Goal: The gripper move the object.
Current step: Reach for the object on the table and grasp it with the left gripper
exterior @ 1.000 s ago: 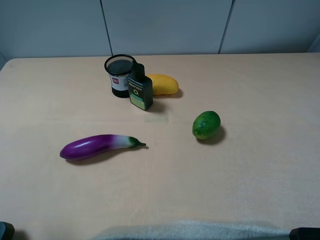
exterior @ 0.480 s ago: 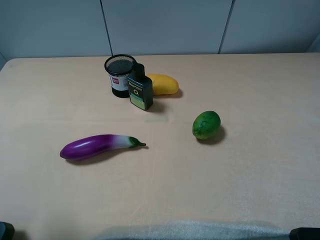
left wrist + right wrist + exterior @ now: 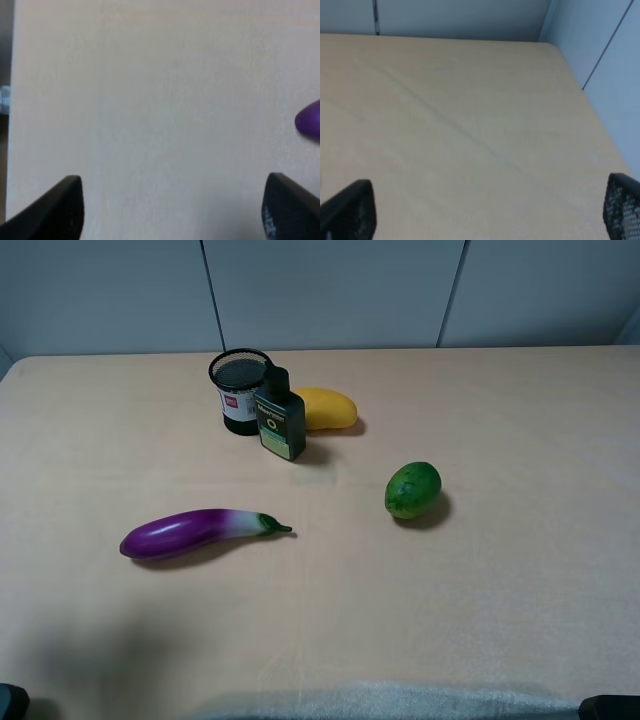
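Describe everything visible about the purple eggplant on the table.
The eggplant is a long, glossy toy, plastic by its look, deep purple over most of its body, fading to white near a small green stem. It lies on its side on the tan table, with the stem toward the right of the high view and the rounded end toward the left. It looks whole. Only the table touches it, and nothing else lies close.
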You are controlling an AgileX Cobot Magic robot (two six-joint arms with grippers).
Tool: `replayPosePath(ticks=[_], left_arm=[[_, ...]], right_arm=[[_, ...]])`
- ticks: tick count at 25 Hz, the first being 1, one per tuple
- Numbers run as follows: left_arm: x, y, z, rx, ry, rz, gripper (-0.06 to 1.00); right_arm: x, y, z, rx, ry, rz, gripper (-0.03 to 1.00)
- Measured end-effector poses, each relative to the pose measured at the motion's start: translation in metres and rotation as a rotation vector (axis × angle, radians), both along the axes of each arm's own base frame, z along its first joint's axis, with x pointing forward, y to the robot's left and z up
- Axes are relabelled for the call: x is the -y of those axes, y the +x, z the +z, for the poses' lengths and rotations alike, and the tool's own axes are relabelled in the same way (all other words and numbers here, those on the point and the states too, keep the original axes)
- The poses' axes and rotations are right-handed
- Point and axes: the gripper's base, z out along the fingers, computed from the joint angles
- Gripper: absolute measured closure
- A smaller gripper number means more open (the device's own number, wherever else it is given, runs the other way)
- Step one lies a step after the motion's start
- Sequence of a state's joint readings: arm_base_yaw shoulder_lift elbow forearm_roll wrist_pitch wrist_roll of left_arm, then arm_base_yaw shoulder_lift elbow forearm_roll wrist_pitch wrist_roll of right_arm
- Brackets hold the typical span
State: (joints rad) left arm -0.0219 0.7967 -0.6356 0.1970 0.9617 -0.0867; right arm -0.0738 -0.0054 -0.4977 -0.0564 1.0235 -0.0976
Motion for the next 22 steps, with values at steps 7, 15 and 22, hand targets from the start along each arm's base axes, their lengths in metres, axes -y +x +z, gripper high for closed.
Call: replayPosePath(ticks=[7,15,22], left_arm=[[0.014,0.033,-0.027,-0.164,0.025,-0.187,0.15],[0.05,0.053,-0.052,-0.263,0.17,-0.644,0.15],[0.072,0.072,-0.073,-0.354,0.241,-0.885,0.15]], right_arm=[[0.0,0.0,0.0,0.0,0.0,0.0,0.28],[0.0,0.0,0.0,0.0,0.0,0.0,0.28],[0.0,0.0,0.0,0.0,0.0,0.0,0.28]])
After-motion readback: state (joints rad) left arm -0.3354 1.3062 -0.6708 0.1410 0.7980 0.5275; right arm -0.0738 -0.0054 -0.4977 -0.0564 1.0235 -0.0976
